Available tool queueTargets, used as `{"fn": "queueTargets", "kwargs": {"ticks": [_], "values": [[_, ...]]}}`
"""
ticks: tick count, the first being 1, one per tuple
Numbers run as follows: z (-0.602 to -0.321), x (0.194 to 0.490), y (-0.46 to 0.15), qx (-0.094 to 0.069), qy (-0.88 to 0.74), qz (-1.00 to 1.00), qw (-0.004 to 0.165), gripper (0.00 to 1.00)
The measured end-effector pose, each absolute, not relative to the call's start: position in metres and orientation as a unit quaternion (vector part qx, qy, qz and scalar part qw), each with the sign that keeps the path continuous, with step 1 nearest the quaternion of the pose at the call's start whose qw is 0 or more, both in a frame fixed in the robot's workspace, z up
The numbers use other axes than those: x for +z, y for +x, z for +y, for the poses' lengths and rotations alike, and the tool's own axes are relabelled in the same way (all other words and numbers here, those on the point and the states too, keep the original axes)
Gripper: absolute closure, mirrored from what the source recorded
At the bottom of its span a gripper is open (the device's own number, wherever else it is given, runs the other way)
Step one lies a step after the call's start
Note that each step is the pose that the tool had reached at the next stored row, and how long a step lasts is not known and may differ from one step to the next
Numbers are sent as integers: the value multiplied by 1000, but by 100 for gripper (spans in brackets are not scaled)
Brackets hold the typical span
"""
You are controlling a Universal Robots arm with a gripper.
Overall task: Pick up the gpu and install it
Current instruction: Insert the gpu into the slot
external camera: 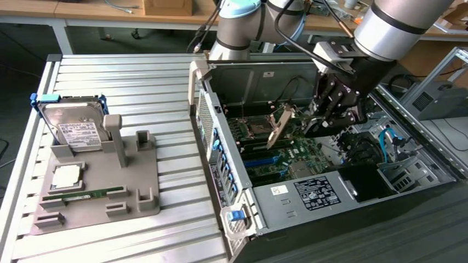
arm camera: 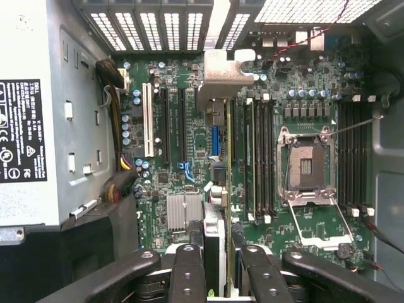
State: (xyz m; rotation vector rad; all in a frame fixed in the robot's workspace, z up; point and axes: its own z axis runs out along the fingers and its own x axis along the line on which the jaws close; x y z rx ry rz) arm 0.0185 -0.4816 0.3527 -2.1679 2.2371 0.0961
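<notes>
Closest to the wrist camera, the claw [arm camera: 221,268] is part-closed on the gpu [external camera: 280,130], clamping its flat faces so the card hangs edge-down. The card is inside the open computer case [external camera: 321,192], above the motherboard [arm camera: 177,164] and apparently unseated. Its long edge runs parallel to the expansion slots [arm camera: 165,126], probably for alignment. On the bench [external camera: 146,82], the hard drive [external camera: 73,129] stands at 9 o'clock from the case in the exterior view.

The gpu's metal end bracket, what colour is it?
Silver. The gpu has its bracket showing best in the wrist view.
</notes>
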Motion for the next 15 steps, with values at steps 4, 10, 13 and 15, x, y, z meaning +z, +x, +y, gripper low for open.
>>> {"fn": "queueTargets", "kwargs": {"ticks": [4, 10, 13, 15], "values": [[-482, 352, 15, 31, -696, 718, 12, 73], [-483, 351, 11, 31, -696, 718, 13, 73], [-484, 351, 11, 31, -696, 718, 12, 73], [-484, 350, 10, 31, -696, 718, 12, 73]]}}
